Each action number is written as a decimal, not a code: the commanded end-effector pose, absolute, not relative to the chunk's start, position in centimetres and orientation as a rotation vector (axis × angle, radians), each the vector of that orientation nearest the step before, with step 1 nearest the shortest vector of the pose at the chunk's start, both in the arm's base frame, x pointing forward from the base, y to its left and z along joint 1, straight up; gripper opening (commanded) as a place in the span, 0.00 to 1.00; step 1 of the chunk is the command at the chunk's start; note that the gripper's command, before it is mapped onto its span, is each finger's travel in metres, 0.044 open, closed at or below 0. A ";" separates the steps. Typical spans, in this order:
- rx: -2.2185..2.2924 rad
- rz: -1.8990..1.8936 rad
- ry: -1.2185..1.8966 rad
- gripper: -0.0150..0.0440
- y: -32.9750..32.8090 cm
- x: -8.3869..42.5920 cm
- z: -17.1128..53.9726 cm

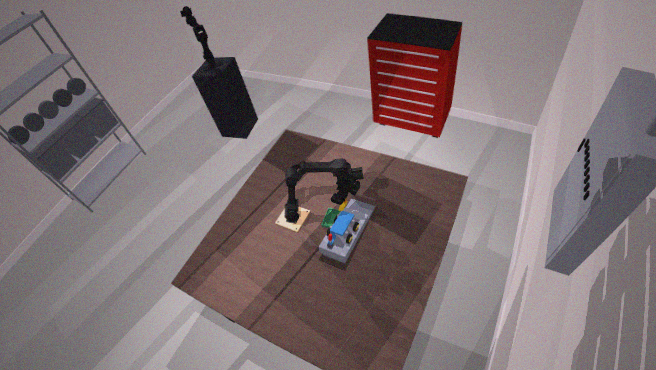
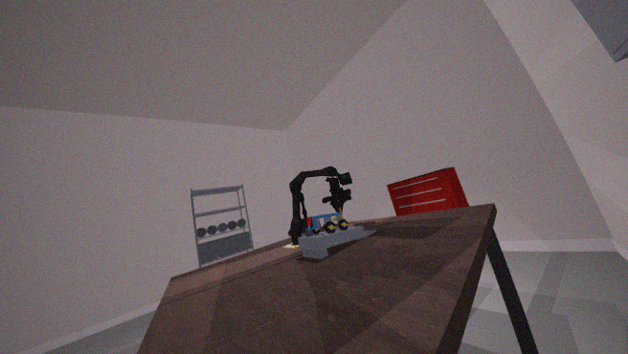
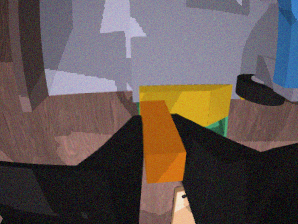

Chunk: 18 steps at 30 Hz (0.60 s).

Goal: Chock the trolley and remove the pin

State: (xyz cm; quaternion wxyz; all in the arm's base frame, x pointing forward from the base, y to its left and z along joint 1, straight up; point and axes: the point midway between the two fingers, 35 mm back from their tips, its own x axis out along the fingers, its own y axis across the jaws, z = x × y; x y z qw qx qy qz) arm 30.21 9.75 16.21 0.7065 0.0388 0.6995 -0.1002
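Observation:
My gripper [image 1: 341, 201] [image 2: 340, 208] [image 3: 154, 123] is shut on the orange handle of the yellow chock [image 1: 343, 205] [image 3: 195, 102]. The chock hangs by the side edge of the grey ramp [image 1: 365, 207] [image 2: 342, 235] [image 3: 95, 55], downhill of the trolley; its rubber base is hidden, and its exact height is unclear. The blue-topped trolley [image 1: 342, 223] [image 3: 287, 50] stands on the ramp, a black wheel [image 3: 257, 91] right of the chock in the wrist view. The red-headed stop pin [image 1: 330, 237] [image 2: 309, 221] stands at the uphill end. The green tray [image 1: 327, 218] lies beside the ramp, partly beneath the chock in the wrist view.
The arm's pale base plate [image 1: 300, 224] lies on the wooden table [image 1: 270, 250] [image 2: 268, 297], across the tray from the ramp. The red cabinet [image 1: 410, 85] [image 2: 426, 191], metal shelf and black pedestal stand away from the table.

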 end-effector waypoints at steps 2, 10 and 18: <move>0.081 -0.224 1.553 0.25 9.6 30.2 14.9; 0.080 -0.225 1.553 0.25 9.4 30.3 13.0; 0.080 -0.225 1.553 0.25 9.1 30.3 11.5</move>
